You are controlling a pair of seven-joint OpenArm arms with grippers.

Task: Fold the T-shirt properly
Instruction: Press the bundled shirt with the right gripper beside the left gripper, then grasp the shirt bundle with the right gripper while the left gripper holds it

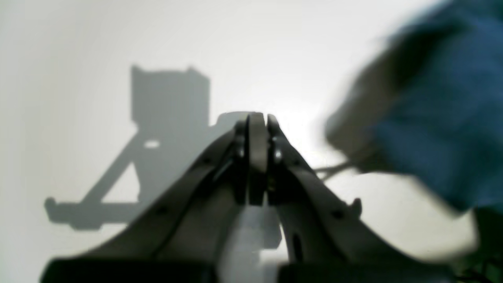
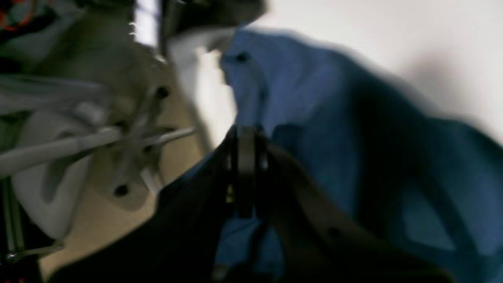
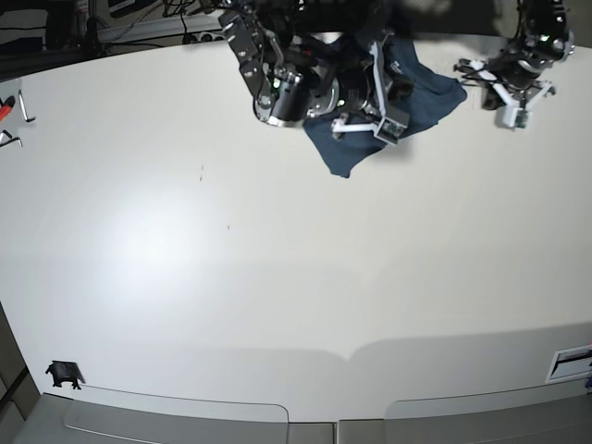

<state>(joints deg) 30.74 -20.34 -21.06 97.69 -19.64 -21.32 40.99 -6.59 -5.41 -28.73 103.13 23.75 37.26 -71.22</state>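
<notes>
The dark blue T-shirt is bunched up at the far edge of the white table. My right gripper is over its left part. In the right wrist view that gripper has its jaws pressed together, with blurred blue T-shirt cloth around and under them. The left gripper hangs to the right of the shirt, apart from it. In the left wrist view it is shut with nothing in it, above bare table, and the T-shirt is a blur at the right, casting a shadow.
Small tools lie at the table's far left edge. A small black object sits at the front left corner and a white label at the front right. Cables and gear crowd the back edge behind the arms.
</notes>
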